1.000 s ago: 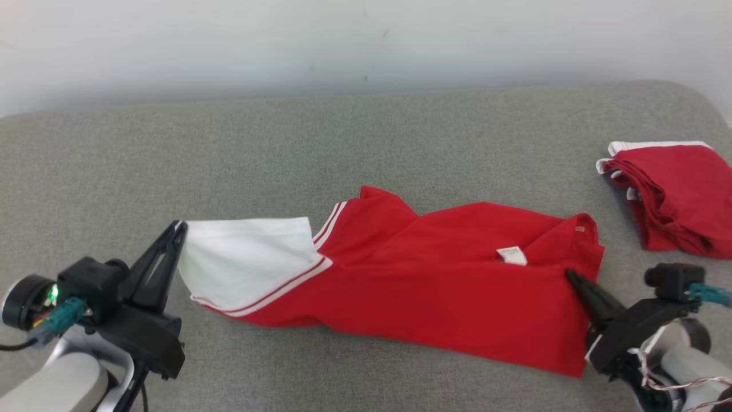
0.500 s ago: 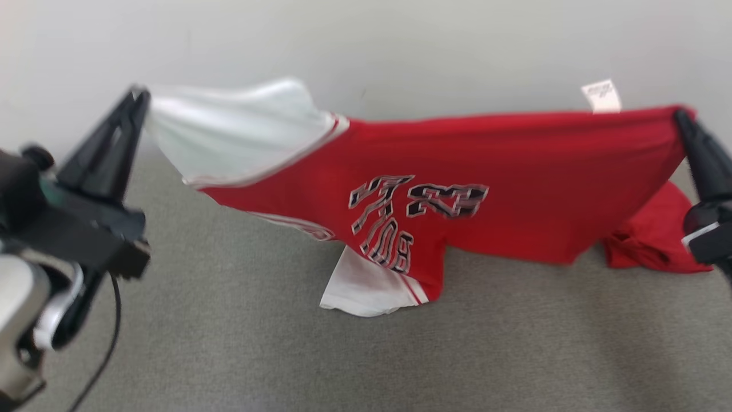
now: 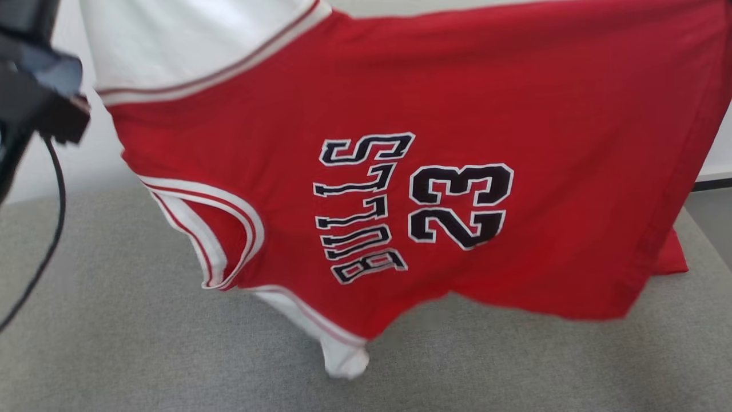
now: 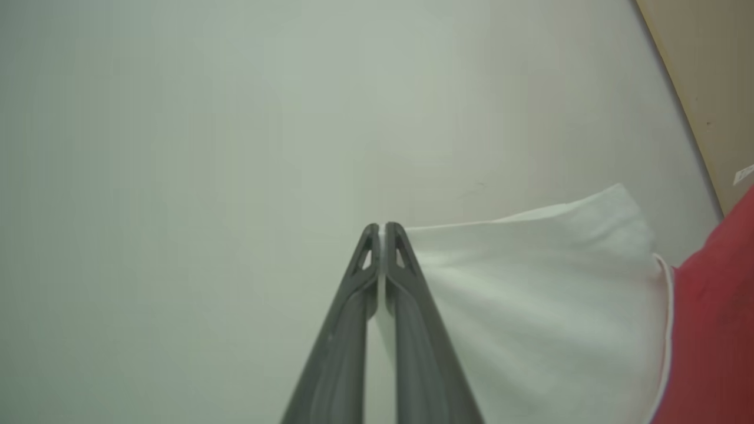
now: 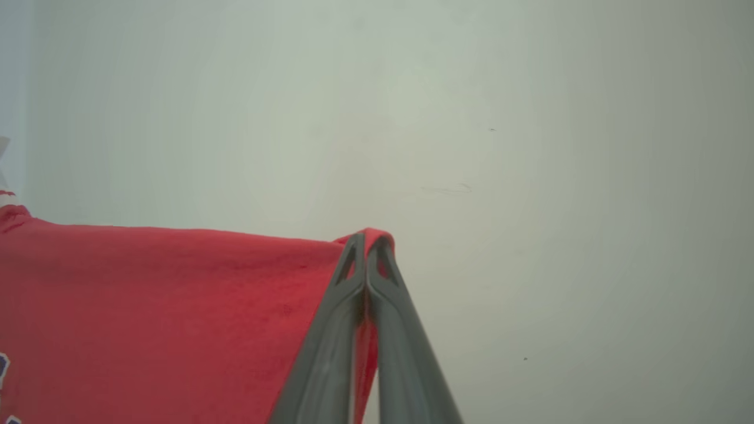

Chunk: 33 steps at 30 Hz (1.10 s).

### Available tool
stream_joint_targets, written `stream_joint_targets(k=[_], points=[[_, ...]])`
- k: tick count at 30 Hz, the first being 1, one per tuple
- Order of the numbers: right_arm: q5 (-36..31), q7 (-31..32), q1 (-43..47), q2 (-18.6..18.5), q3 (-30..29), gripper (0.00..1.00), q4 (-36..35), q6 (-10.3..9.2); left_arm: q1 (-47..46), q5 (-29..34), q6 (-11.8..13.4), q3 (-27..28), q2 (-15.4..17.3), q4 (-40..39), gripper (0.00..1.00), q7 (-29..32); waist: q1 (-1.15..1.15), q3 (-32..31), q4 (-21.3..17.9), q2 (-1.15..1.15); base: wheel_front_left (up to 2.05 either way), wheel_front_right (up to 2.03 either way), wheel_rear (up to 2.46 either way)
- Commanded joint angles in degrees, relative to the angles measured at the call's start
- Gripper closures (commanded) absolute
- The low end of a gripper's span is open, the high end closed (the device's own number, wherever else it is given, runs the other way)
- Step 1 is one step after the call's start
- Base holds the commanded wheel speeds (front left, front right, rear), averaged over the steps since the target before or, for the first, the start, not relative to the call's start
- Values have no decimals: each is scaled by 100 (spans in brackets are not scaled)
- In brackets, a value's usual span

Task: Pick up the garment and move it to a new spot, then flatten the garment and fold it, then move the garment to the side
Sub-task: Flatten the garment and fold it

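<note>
I have the red Bulls jersey hanging in the air between my two claws, its printed face toward my head and its top edge stretched nearly level above the grey upholstered surface. The step in hand, as I judge it, is carrying the jersey to a new spot. To do it well I should hold the span taut, move both arms at one pace so neither corner is tugged free, and lower the bottom hem first so the cloth lays out flat rather than bunching. The lowest white tip hangs close to the surface near its front edge; I cannot tell whether it touches. A bit of other red cloth lies toward the right edge, and I would steer clear of it. My left claw is closed almost fully, with the jersey's white panel pinched between its tips. My right claw is closed tight on the red corner, which peeks just above the tips against the pale wall.
</note>
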Motion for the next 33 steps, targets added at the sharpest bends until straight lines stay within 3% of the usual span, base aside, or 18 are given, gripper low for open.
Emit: stream_joint_targets(k=[1,9,15,17,21,25,28,33], points=[[-28,90,-205,3,98,100,106,-11,-268,81,-115,-39,-123,253,100,115,1,80,40,0,0,0,0],[48,716,-1235,383,693,100,915,-11,-1488,229,-663,-435,-918,1718,100,782,1,777,155,0,0,0,0],[-275,734,-2404,824,1039,100,1830,-11,-2792,990,-847,-799,-1531,3102,100,682,1,1679,136,0,0,0,0],[-499,447,-2972,1119,1075,100,2282,-11,-3413,1383,-704,-836,-1712,3621,100,384,1,2100,50,0,0,0,0],[-1193,-226,-3982,1666,943,100,3279,-11,-4217,2090,43,-858,-2105,4419,100,-591,1,2749,-51,0,0,0,0],[-1952,-297,-4612,1961,226,100,3481,-11,-4636,2332,544,-664,-2458,4598,100,-1005,1,3498,89,0,0,0,0],[-2508,-289,-4391,2097,-415,100,3254,-11,-4383,2488,649,-362,-2604,3947,100,-1029,1,3973,292,0,0,0,0],[-3103,-293,-3451,2331,-1179,100,3001,-11,-2990,2859,803,289,-2665,2444,100,-1022,1,4178,574,0,0,0,0]])
